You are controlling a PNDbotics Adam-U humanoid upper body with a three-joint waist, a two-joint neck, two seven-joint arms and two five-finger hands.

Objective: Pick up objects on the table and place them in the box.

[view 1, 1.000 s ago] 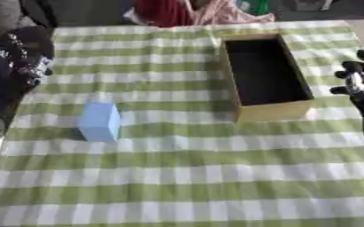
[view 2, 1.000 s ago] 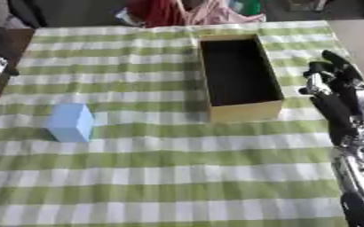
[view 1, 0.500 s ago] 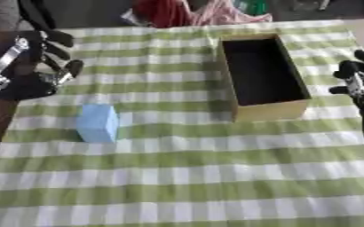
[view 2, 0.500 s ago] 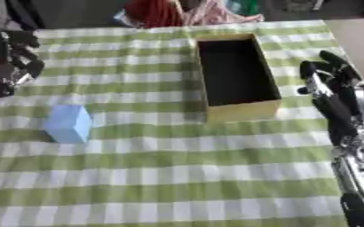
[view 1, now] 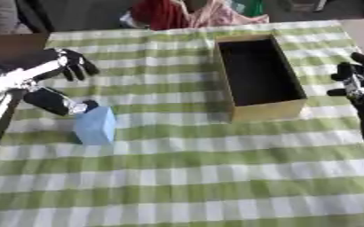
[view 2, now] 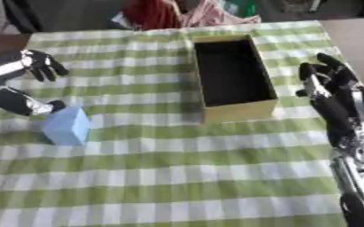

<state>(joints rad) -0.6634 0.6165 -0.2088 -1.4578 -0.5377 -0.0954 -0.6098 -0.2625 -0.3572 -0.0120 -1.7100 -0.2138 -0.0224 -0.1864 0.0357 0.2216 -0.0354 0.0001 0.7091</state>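
- Two views, left eye first: blue block standing on the green-checked surface, left of centre, well apart from the box.
- Left hand in from the left edge, just above and beside the block; fingers spread wide toward the far side, thumb reaching down to the block's upper left corner, touching or nearly so; cannot tell which.
- Nothing held.
- Box long and narrow, open on top, dark inside, tan walls, lying right of centre with its short near wall facing the camera.
- Right hand at the right edge, beside the box but apart from it, fingers up and relaxed, holding nothing.
- Red and pink cloth bunched past the far edge of the surface.

- Right eye view: same layout, shifted left.
- Block near the left edge, with the left hand's thumb at its top corner and fingers splayed above.
- Right hand shown more fully, forearm running down to the lower right corner, fingers loosely curled, clear of the box's right wall.
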